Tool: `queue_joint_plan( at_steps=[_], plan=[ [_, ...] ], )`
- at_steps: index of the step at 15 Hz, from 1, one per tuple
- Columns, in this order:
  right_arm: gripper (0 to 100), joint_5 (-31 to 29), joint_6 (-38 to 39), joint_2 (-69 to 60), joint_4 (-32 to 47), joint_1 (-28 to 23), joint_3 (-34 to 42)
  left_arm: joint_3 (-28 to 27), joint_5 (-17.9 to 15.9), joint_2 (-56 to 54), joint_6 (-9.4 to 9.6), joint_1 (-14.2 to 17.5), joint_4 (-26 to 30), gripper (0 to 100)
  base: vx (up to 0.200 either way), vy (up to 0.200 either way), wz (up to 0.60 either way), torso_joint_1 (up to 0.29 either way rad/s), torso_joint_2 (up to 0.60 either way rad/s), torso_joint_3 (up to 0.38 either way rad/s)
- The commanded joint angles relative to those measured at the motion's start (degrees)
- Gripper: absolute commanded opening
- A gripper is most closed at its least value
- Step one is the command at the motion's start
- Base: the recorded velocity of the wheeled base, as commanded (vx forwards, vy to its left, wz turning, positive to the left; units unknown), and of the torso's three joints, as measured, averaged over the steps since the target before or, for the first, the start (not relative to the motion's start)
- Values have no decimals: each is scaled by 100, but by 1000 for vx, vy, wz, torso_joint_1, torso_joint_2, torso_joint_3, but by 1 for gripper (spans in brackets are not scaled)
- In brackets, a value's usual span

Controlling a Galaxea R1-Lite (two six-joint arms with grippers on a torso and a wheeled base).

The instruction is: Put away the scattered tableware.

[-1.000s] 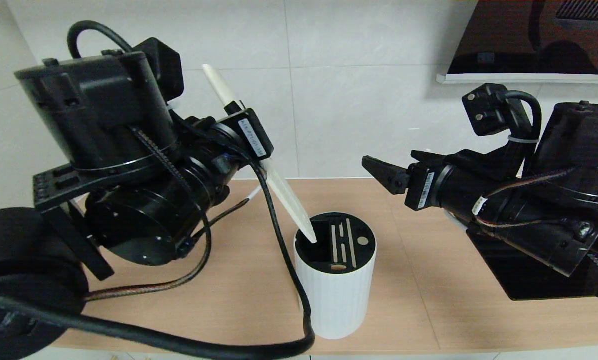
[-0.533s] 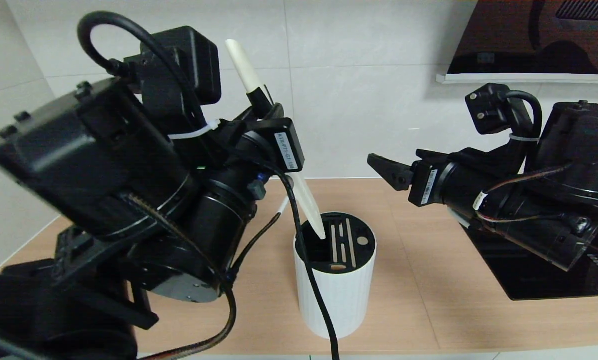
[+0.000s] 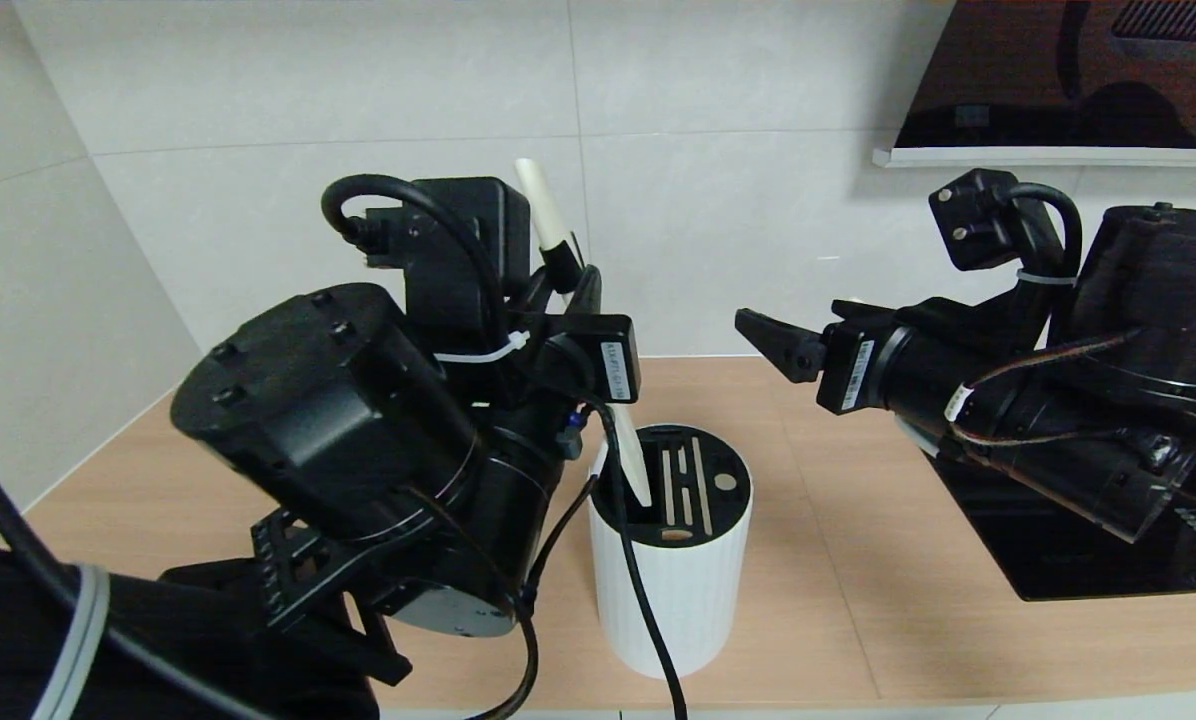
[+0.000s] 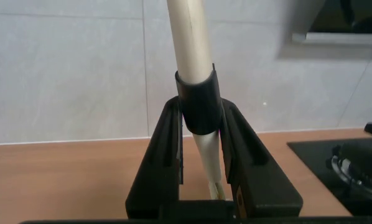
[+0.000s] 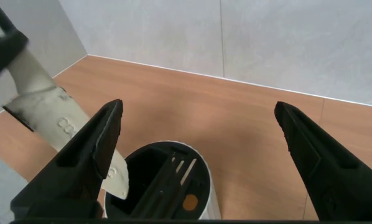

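A knife (image 3: 634,462) with a cream handle, black collar and white blade stands nearly upright. My left gripper (image 3: 575,292) is shut on the knife (image 4: 199,102) at the collar. The blade tip sits in the wide opening on top of the white ribbed holder (image 3: 673,585), which stands on the wooden counter (image 3: 838,500). My right gripper (image 3: 758,335) hangs open to the right of the holder and above it, holding nothing. In the right wrist view, the right gripper (image 5: 198,118) frames the holder (image 5: 167,186) and the knife blade (image 5: 55,118).
A black cooktop (image 3: 1008,555) lies on the counter under my right arm. A dark range hood (image 3: 1058,80) hangs at the upper right. The tiled wall is close behind the holder. Bare counter lies in front and to the holder's right.
My left arm has swung round and brought the knife from a slant to nearly upright, its blade tip going lower into the holder's opening. The right arm has hardly moved.
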Motion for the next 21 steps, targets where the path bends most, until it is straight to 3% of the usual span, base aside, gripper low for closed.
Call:
queue_joint_plan(
  at_steps=[1,21],
  plan=[
    [100,1,-1,17,-5,-1,-2,7,2,54,-2,2,3,0,0,0,0,0,0,0],
    [100,1,-10,-9,-5,8,25,323,-15,1117,-55,-77,-375,0,0,0,0,0,0,0]
  ],
)
